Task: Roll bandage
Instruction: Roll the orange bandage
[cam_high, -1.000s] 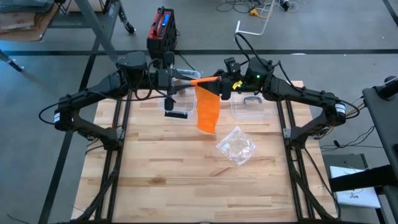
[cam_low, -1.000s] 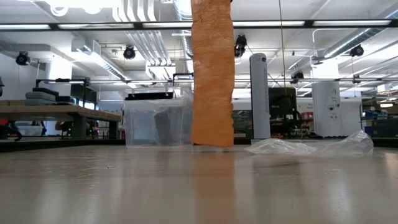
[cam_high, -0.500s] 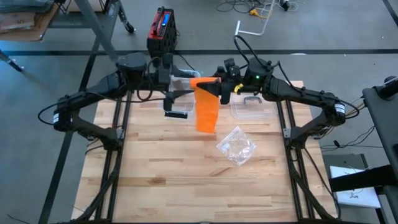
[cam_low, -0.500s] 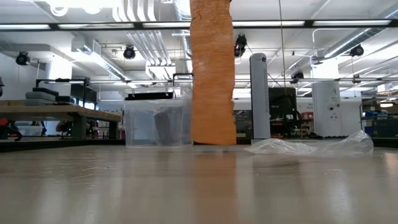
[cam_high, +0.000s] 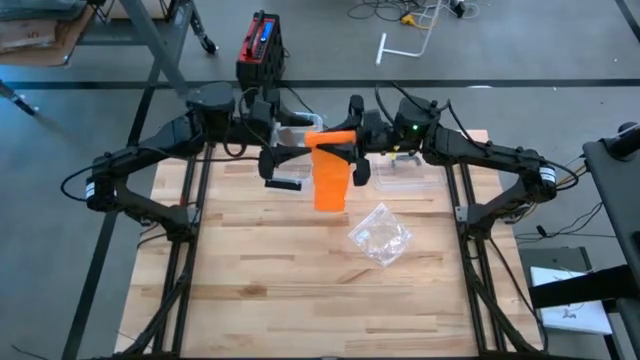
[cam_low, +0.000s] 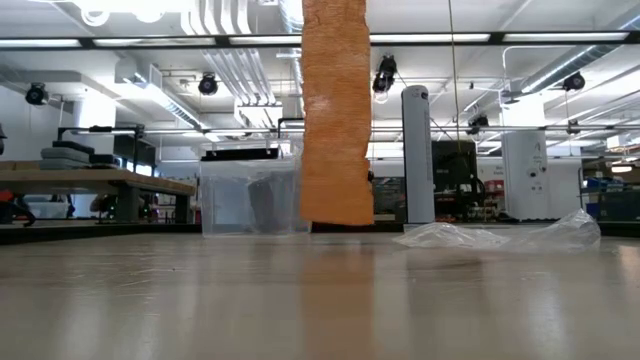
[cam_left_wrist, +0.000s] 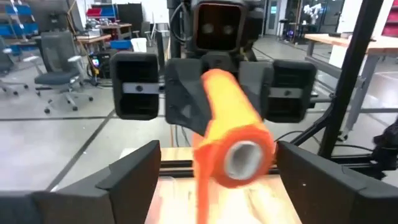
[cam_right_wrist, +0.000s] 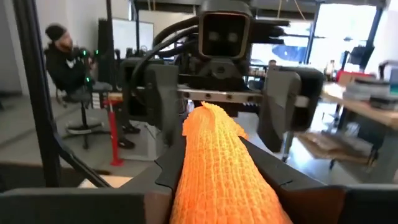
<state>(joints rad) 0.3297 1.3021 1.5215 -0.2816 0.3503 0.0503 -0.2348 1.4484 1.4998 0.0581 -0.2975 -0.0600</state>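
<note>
An orange bandage roll (cam_high: 330, 137) hangs level high over the table's far middle, between my two grippers. From it a loose strip (cam_low: 335, 110) hangs straight down; its lower end (cam_low: 337, 215) is just above the tabletop. My right gripper (cam_right_wrist: 217, 168) comes from the table's right and is shut on the roll. My left gripper (cam_left_wrist: 217, 152) faces it from the left, open, with one finger (cam_left_wrist: 134, 171) on each side of the roll's grey-cored end (cam_left_wrist: 242, 158), not touching it. My right gripper pinches the roll's right end (cam_right_wrist: 193, 180) between its two fingers, coming level from the table's right, with the fingers lying along the roll. The roll sticks out level toward my left gripper, clear of the table, and the strip hangs slack below it.
A crumpled clear plastic bag (cam_high: 380, 235) lies right of the table's middle. A clear plastic box (cam_high: 405, 172) and a small black part (cam_high: 283, 183) sit near the far edge under the arms. A person (cam_right_wrist: 65, 62) sits in the room beyond.
My left gripper has opened and let go of the roll's left end, rolling about its wrist. My right gripper has shut on the right end and rolled too. The roll has gone from tilted to level, and the strip's lower end has risen a little.
</note>
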